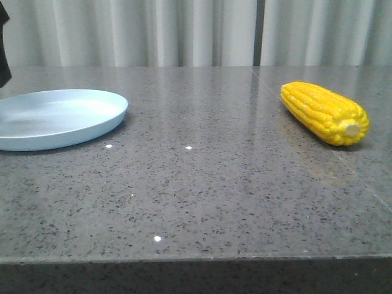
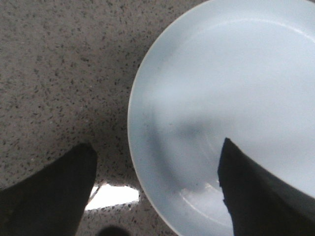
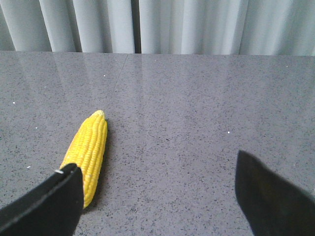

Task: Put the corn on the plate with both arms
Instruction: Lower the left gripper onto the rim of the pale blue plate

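The corn (image 1: 324, 113) lies on the speckled grey tabletop (image 1: 202, 190), well apart from the plate (image 1: 58, 117). The left gripper (image 2: 157, 169) hangs part open over the plate's rim, one finger either side. The right gripper (image 3: 157, 189) is spread, empty; the corn lies just beyond one of its fingers (image 3: 47, 204).

The round pale blue plate (image 1: 58, 117) looks like smooth, glossy plastic. The bright yellow corn cob (image 1: 324, 113), at about 3 o'clock from it, has a bumpy, waxy-shiny kernelled skin. The grey speckled stone-like table (image 1: 202, 196) is polished and reflective. The pale pleated curtain (image 1: 184, 30) looks like soft matt cloth.
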Controlling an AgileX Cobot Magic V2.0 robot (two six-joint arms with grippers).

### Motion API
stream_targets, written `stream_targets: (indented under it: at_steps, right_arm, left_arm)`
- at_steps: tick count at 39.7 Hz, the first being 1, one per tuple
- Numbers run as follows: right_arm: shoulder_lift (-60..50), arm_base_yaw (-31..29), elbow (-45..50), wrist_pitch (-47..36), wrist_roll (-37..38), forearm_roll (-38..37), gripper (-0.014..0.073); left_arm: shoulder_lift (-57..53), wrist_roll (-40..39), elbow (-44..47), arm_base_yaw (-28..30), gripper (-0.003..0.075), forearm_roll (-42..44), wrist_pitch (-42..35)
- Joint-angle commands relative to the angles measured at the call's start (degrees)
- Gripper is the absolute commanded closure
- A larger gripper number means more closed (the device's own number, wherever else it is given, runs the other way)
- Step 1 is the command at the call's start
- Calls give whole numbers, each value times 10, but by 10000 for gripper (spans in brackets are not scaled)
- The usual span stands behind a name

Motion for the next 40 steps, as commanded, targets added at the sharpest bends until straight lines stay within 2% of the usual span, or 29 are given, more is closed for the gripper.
stream_targets:
  at_steps: [1,17,19,26,32,40]
  right_arm:
    - [9,-2,-21,-43,-3,-3,-52]
    - [9,-2,-21,-43,-3,-3,-52]
    - [9,-2,-21,-43,-3,-3,-52]
    - [9,-2,-21,-43,-3,-3,-52]
    - [9,-2,-21,-43,-3,-3,-52]
    - [9,-2,-21,-43,-3,-3,-52]
  left_arm:
    - [19,-6,-38,-4,228,-7,-2]
    - [75,-6,-42,-4,237,-7,-7]
    - [75,-6,-42,-4,269,-8,-10]
    - [75,-6,-42,-4,540,-8,-10]
    - [75,-6,-42,-4,722,-8,-10]
    - [69,-6,-42,-4,741,-49,-10]
